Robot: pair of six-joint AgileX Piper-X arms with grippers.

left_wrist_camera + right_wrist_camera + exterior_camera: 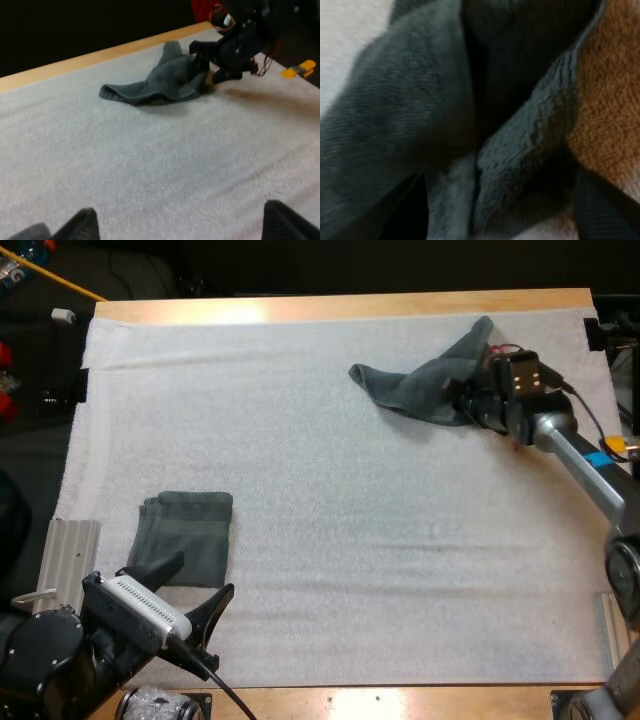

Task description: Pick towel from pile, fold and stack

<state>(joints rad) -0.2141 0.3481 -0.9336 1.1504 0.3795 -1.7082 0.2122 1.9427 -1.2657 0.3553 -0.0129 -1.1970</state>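
Observation:
A crumpled dark grey-green towel [425, 380] lies on the white mat [350, 540] at the far right. My right gripper [462, 398] is pressed into its right side. Its fingers stand wide apart and open in the right wrist view, with towel folds [485, 125] bunched between them around the right gripper [500, 200]. A folded towel [185, 535] lies flat at the near left. My left gripper [203, 575] hovers open just in front of that folded towel, nothing between its fingers. From the left wrist view, the crumpled towel [160, 80] sits far ahead, with the right gripper [207, 75] at its edge.
The table's wooden far edge [350, 306] runs just behind the crumpled towel. A ribbed metal plate [68, 560] lies off the mat's left edge beside the folded towel. Bare mat spans the middle between the two towels.

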